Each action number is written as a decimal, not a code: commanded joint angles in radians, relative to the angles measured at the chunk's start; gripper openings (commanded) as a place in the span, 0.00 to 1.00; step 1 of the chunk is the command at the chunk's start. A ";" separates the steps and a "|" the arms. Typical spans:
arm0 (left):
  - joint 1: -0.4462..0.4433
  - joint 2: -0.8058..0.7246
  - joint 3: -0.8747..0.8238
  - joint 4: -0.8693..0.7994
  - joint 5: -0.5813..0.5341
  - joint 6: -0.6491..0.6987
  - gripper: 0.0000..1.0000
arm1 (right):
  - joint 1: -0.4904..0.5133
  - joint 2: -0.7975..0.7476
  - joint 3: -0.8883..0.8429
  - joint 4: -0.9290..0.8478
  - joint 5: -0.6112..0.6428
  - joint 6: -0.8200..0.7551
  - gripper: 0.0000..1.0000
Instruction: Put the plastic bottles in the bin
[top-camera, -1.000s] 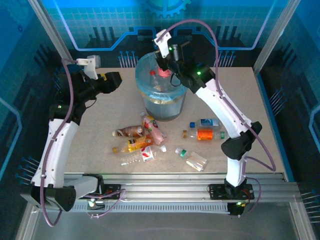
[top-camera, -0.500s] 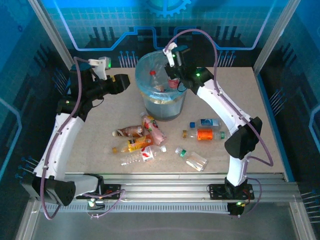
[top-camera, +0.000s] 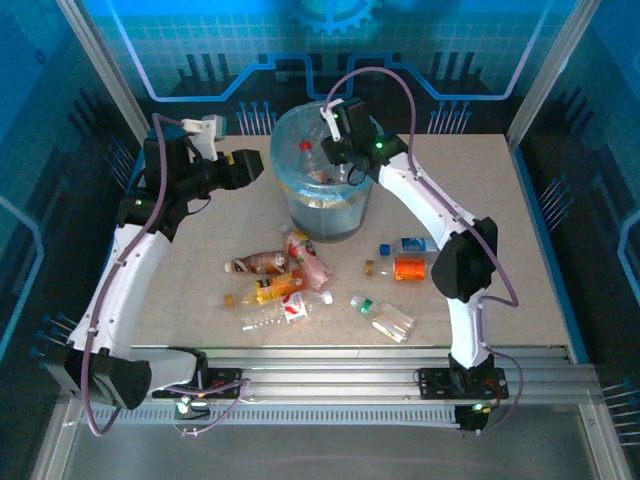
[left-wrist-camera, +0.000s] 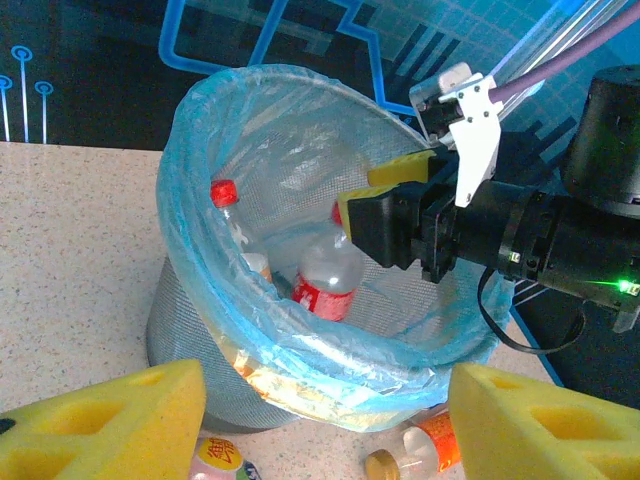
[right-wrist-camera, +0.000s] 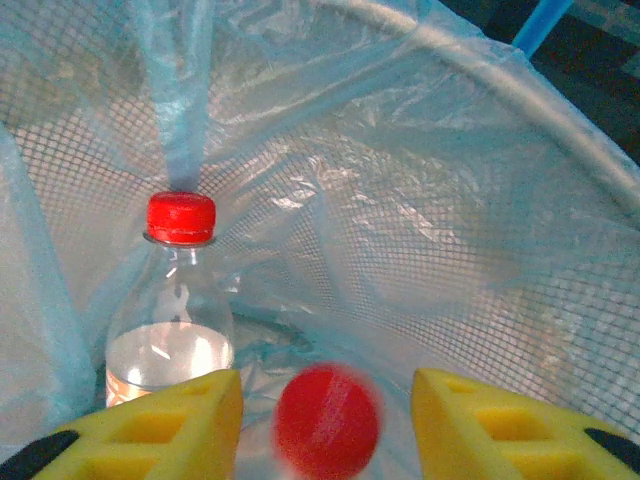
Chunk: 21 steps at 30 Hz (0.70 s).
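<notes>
While the bin (top-camera: 322, 205) stands near the middle of the worktop's (top-camera: 470, 180) far edge, the right end effector (top-camera: 335, 155) hangs over its mouth, pads (right-wrist-camera: 170, 425) apart and clamped on nothing; a blurred red cap (right-wrist-camera: 328, 420) shows between them with a gap on each side; inside the bin, a red-label bottle (left-wrist-camera: 325, 285) stands tilted below that end effector; beside it a red-capped bottle (right-wrist-camera: 175, 300) leans by the mesh wall; the left end effector (top-camera: 252, 167) hovers just outside the bin's left side, turned toward it, its own pads (left-wrist-camera: 100, 425) wide apart and empty; more bottles lie on the worktop between bin and near edge; a cluster (top-camera: 280, 285) crowds together left of centre; a green-capped one (top-camera: 385, 318) lies apart, closer to the near edge; an orange one (top-camera: 410, 268) and a blue-label one (top-camera: 412, 244) lie side by side toward the right edge, beside the right arm (top-camera: 455, 265).
</notes>
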 joint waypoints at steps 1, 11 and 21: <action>-0.004 0.006 0.018 -0.017 0.012 0.016 0.67 | -0.005 -0.006 0.072 -0.027 -0.016 0.026 0.53; -0.006 0.003 0.025 -0.027 -0.002 0.019 0.67 | 0.035 -0.083 0.159 -0.070 -0.033 0.016 0.56; -0.161 0.002 0.103 -0.149 -0.153 0.110 0.67 | 0.109 -0.382 -0.088 -0.010 -0.104 0.025 0.56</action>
